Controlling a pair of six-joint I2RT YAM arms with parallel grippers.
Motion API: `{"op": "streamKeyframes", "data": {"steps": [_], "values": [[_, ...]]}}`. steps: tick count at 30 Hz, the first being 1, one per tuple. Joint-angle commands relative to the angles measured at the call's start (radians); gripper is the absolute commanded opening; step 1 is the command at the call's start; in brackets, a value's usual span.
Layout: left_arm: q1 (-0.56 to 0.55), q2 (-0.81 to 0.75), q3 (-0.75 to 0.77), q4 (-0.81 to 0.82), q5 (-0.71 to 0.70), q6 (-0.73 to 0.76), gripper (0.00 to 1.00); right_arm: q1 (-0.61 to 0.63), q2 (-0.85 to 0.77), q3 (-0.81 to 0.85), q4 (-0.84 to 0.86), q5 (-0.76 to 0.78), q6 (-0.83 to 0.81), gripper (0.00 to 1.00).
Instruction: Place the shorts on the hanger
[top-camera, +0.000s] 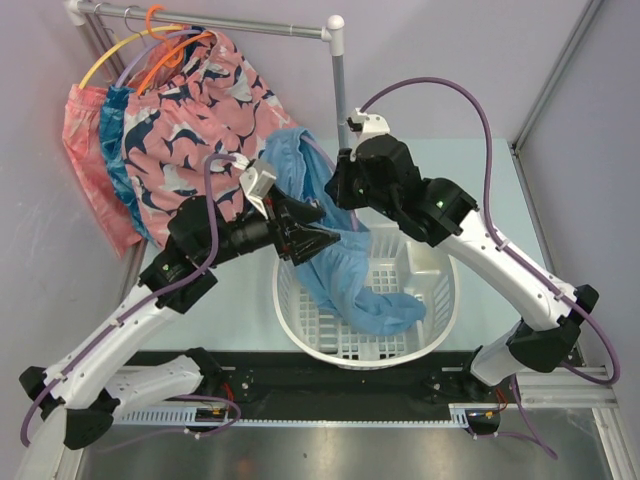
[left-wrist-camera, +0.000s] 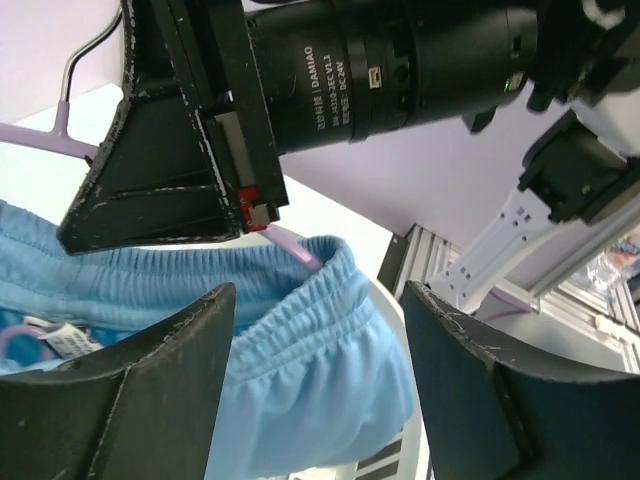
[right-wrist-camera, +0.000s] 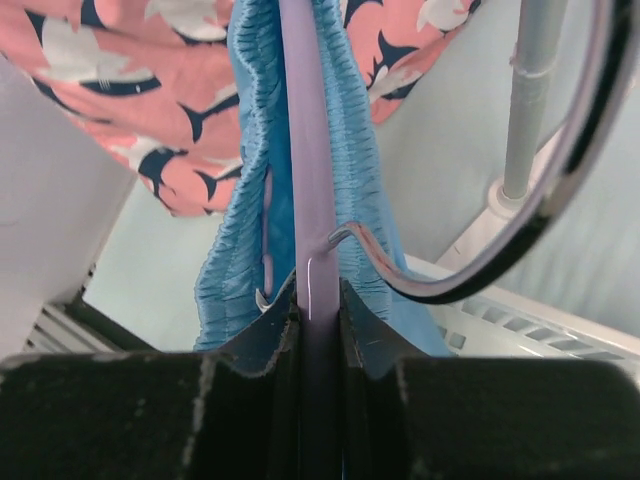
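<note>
Top view: I see the shorts (top-camera: 375, 305) draped from between the two grippers down into the white basket (top-camera: 452, 295). Their lower part is piled on the basket floor and their waistband is raised above its far-left rim. The left gripper (top-camera: 325, 240) points at the raised fabric from the left, and the right gripper (top-camera: 345, 188) meets it from the right. The pink patterned shorts (top-camera: 190, 110) hang from the rail (top-camera: 220, 24) at far left. Left wrist view: my left fingers (left-wrist-camera: 150, 400) stand spread and pinch nothing, with the gathered waistband showing between them. I cannot tell whether either finger touches the fabric. Above them, the right gripper's black fingers clamp the hanger (left-wrist-camera: 303, 250), a thin lavender bar that runs into the waistband. Right wrist view: my right fingers (right-wrist-camera: 250, 340) are pressed together on the lavender bar. The bar rises straight up the view between the two gathered sides of the light-blue waistband, with the pink shorts behind it.
</note>
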Motion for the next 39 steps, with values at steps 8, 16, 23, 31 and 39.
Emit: {"op": "streamKeyframes", "data": {"steps": [8, 16, 23, 31, 39], "values": [[-0.039, 0.065, 0.001, 0.107, -0.148, -0.128, 0.71, 0.036, -0.010, 0.018, 0.321, 0.115, 0.168, 0.00], [-0.040, 0.114, 0.021, 0.122, -0.145, -0.182, 0.62, 0.072, -0.024, -0.008, 0.392, 0.135, 0.154, 0.00], [-0.040, 0.114, 0.038, 0.105, -0.131, -0.229, 0.24, 0.079, -0.047, -0.037, 0.439, 0.149, 0.139, 0.00], [-0.034, 0.062, 0.154, 0.006, -0.100, -0.148, 0.00, 0.076, -0.119, -0.094, 0.519, 0.129, -0.028, 0.47], [0.096, 0.063, 0.346, -0.154, 0.083, -0.094, 0.00, 0.027, -0.291, -0.165, 0.545, 0.120, -0.237, 0.93]]}}
